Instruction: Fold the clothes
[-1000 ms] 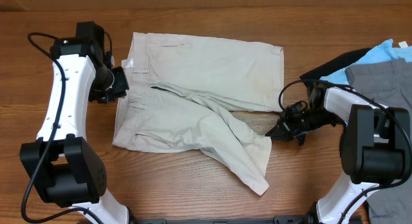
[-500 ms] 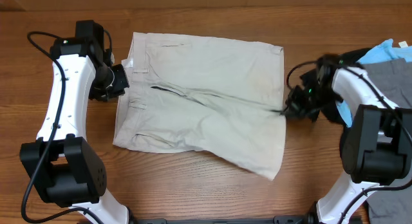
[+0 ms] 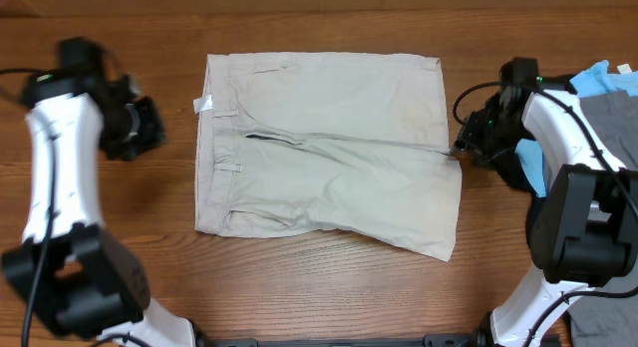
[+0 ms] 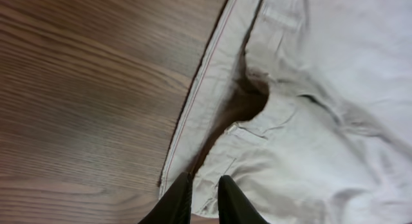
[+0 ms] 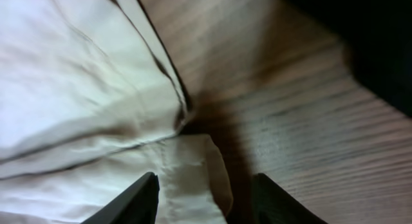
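With the beige shorts (image 3: 324, 148) now pulled flat at the middle of the surface (image 3: 319, 297), the right fingers (image 5: 132, 201) had sprung open off the hem and the left fingers (image 4: 174, 201) had withdrawn, nearly closed and empty, ready for folding.

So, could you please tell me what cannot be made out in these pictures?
Overhead: garment pile, cut by the right edge and covered by the right arm; count unclear.
Overhead: left gripper, blurred; jaws unreadable.
Right wrist: dark corner, too shadowed to identify.

Wooden table (image 3: 299, 307) carries beige shorts (image 3: 329, 158) (flat) and piled garments (image 3: 618, 118).
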### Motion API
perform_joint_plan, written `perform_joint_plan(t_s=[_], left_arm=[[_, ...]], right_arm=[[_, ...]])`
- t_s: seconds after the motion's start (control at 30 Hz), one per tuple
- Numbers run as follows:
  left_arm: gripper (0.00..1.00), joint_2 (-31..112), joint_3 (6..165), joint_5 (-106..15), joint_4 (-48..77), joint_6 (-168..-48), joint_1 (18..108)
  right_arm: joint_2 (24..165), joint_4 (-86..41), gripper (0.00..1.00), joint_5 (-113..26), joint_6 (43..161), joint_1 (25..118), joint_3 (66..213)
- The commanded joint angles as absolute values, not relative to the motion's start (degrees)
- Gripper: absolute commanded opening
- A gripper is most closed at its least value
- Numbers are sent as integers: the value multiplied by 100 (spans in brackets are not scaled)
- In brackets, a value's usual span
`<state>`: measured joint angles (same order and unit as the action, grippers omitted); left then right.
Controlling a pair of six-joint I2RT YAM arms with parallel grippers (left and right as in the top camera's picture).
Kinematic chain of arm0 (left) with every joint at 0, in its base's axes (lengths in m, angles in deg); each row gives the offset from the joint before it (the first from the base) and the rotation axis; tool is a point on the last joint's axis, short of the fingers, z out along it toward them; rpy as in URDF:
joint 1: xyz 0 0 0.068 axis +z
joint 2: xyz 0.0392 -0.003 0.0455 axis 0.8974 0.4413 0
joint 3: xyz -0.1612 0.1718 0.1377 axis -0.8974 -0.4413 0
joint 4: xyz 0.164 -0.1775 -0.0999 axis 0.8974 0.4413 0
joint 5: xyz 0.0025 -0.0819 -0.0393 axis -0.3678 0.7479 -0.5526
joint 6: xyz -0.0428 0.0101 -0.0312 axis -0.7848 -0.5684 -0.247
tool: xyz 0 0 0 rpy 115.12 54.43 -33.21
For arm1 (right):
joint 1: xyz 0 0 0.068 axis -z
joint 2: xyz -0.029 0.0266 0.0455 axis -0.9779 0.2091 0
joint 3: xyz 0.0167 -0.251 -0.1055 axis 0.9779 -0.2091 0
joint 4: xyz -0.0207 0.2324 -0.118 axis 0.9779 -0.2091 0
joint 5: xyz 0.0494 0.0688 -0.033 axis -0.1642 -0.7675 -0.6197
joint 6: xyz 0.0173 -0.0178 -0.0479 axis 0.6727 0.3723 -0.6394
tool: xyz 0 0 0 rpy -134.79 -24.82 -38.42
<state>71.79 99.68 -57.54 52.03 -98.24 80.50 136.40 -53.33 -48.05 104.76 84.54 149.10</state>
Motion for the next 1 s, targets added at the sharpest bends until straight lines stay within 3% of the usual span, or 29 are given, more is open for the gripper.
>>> perform_joint_plan(t_s=[0.0,0.27,0.5,0.57,0.63,0.7,0.77,0.97], left_arm=[[22,6281,10044,-4480,5334,-8925,8629],[25,5000,10009,-4473,5988,-8941,8760],[31,3944,9218,-4873,6123,-9269,8253],[37,3870,8869,-5304,6091,-9286,8127],[55,3885,8482,-5522,5863,-9290,8103],[59,3990,7892,-5514,5210,-9489,8103],[62,4154,7507,-5472,4735,-9651,8103],[61,5022,6890,-4947,3855,-9645,8103]], right_arm=[[13638,-5847,55,-4604,10282,8482,15868],[13636,-7825,56,-4619,10153,8386,17977],[13548,-8703,51,-5347,9709,7816,18202],[13548,-8701,52,-5330,9677,7584,18185],[13553,-8644,56,-5225,9679,7396,18180],[13553,-8550,63,-5048,9679,7239,18180],[13553,-8574,100,-5050,9679,7197,18180],[13553,-8406,100,-5052,9679,7193,18180]])
